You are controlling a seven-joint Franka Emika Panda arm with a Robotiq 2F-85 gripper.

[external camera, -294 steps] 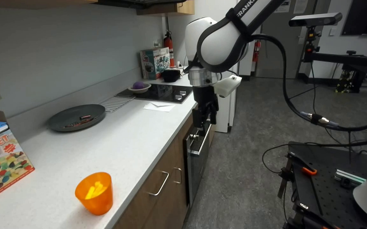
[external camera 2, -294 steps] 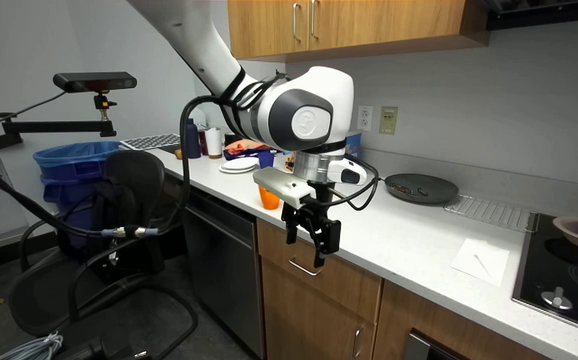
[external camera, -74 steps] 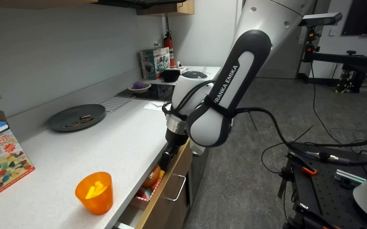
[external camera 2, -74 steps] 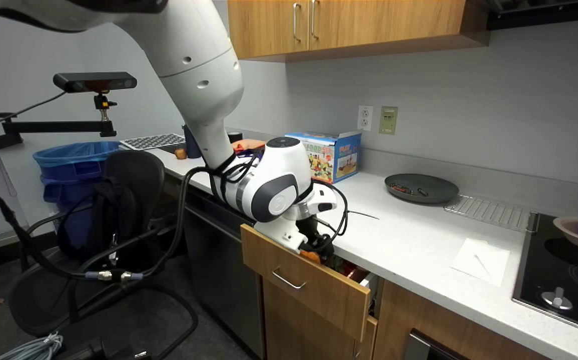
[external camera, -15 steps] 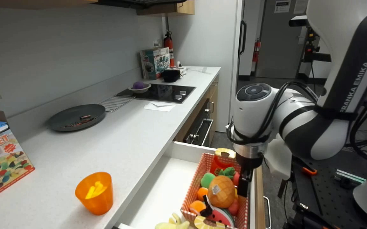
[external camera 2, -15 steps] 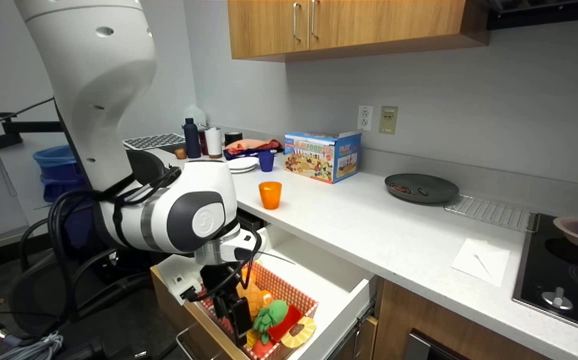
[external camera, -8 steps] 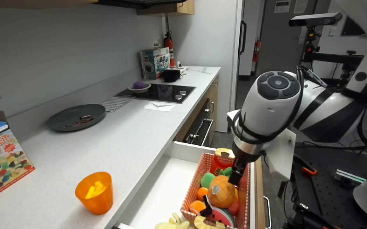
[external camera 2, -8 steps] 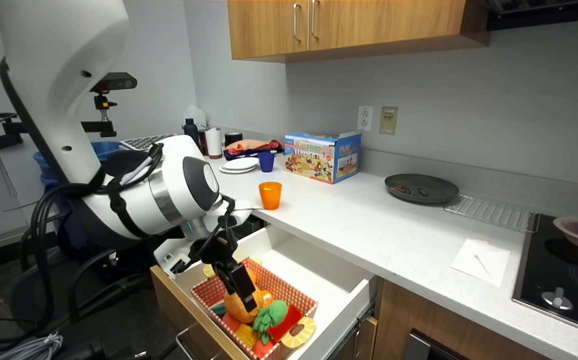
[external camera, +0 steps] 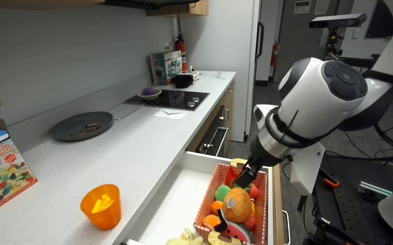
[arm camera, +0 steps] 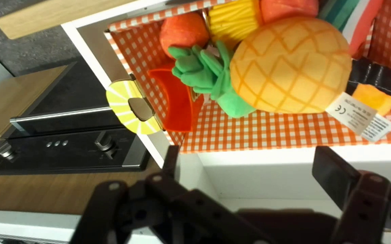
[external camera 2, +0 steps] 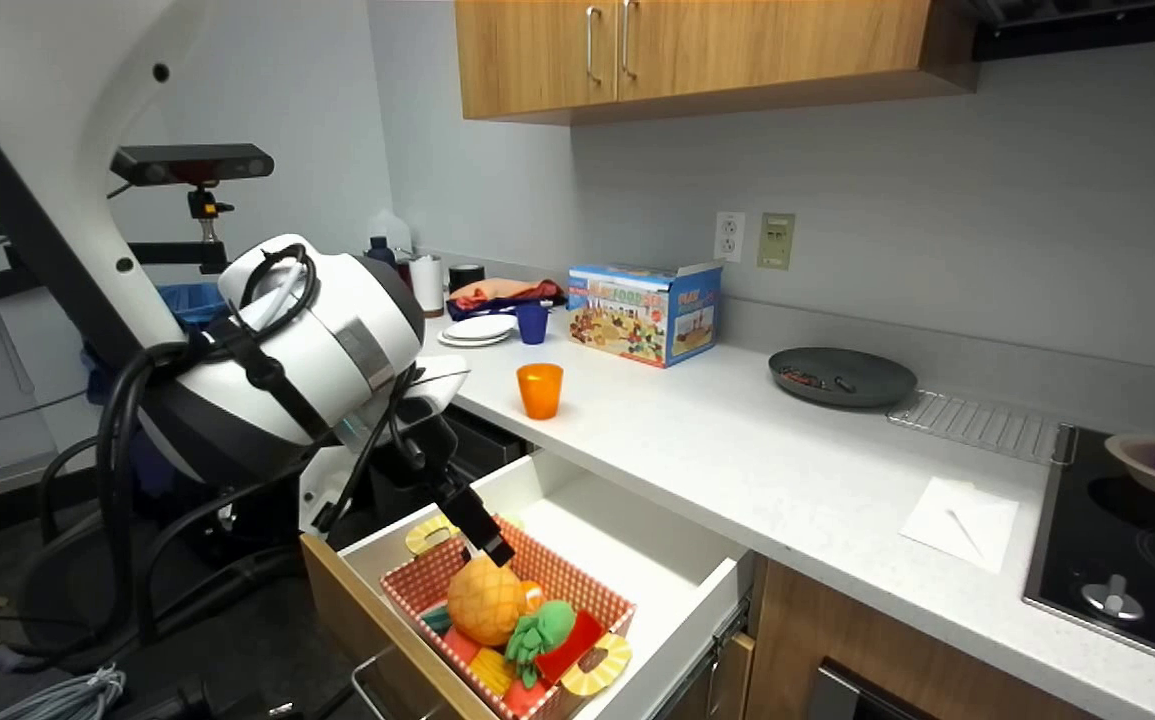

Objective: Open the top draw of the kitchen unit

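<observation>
The top draw [external camera: 176,200] of the kitchen unit [external camera: 138,153] stands wide open in both exterior views [external camera 2: 627,520]. Its white inside shows, and its silver handle [external camera: 287,227] is on the outer face of the brown front. A red-checked basket [external camera: 206,200] of toy food sits inside against the front. My gripper [external camera: 244,178] is tilted above the basket, away from the handle; it also shows in an exterior view [external camera 2: 492,545]. In the wrist view the gripper [arm camera: 247,150] has its fingers wide apart with nothing between them, over the basket's edge and the drawer's inner wall [arm camera: 259,179].
The basket holds a plush pineapple [external camera: 237,205] and other toys. A yellow toy [external camera: 184,238] lies in the drawer. An orange cup [external camera: 101,207] stands near the counter edge. A black oven [external camera: 213,136] is beside the drawer. A food-set box [external camera 2: 642,310] and pan [external camera 2: 842,375] stand on the counter.
The drawer was shut at first, then partly open with my gripper behind its front, and is now wide open. Over the last second my gripper rose and tilted, leaving the drawer front; the drawer stayed.
</observation>
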